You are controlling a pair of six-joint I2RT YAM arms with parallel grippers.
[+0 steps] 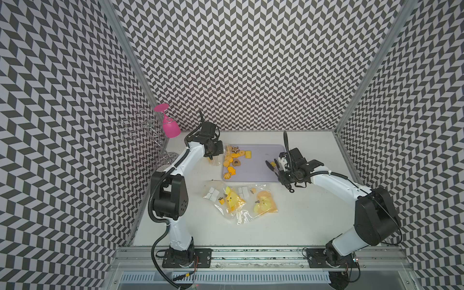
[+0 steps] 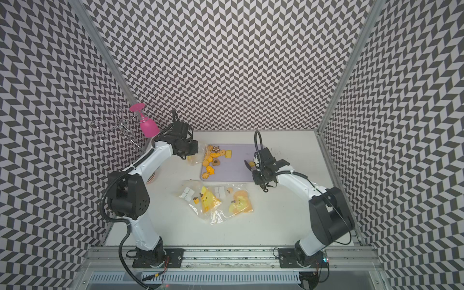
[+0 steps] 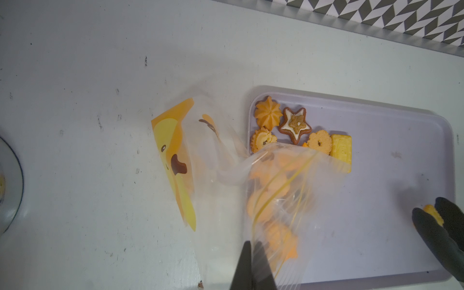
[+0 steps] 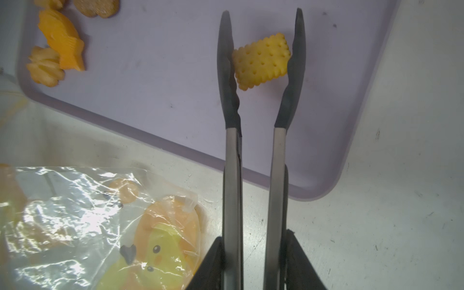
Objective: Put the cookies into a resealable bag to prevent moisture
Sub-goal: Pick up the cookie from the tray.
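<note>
Over the tray, my tongs are squeezed narrow, tips pinching a rectangular cracker. Other cookies sit at tray's left end, beside the bag my left gripper pinches.

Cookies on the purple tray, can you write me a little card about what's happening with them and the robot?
cookies: bunched at one end of the purple tray
left tool: shut on the clear bag, at the tray's edge
right tool: shut on the tongs
tongs: pinching a yellow cracker over the tray
spare bags: two, lying on the table
</note>
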